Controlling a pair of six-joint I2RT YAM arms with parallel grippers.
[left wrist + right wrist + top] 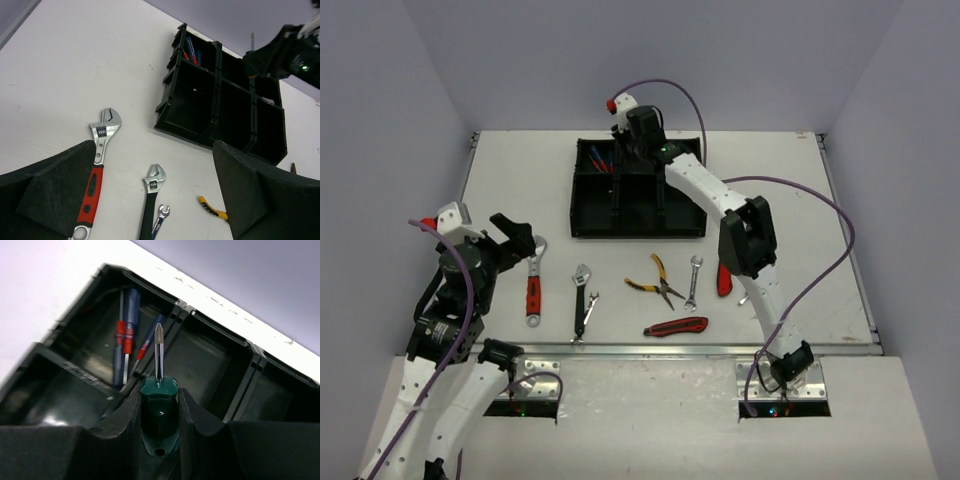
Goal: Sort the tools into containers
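Top external view, left pincer (516, 238): jaws spread wide, holding nothing, poised over the near side of the table (520, 170).
Red-handled wrench (533, 285): flat on the table, just beside that pincer on its right-arm side; not touched.
Other loose tools: black-handled wrench (581, 298), yellow-handled pliers (658, 283), silver spanner (694, 280) and red utility knife (677, 326), all farther from the left pincer, toward the right arm (another red tool is half hidden under that arm).
Tray (638, 234): beyond the loose tools, with the right pincer above its far row.
Right pincer (159, 407): narrowed onto the green screwdriver (159, 352), handle between the pads (122, 425), tip pointing away from it.
Stored screwdrivers (127, 340): red-and-blue, in the compartment ahead and left of the right pincer.
Risk: the tip appears in line with the divider (172, 322) beside that compartment. Letting go here could land the tool on the wall or in the neighbouring compartment (the smooth handle might also slip).
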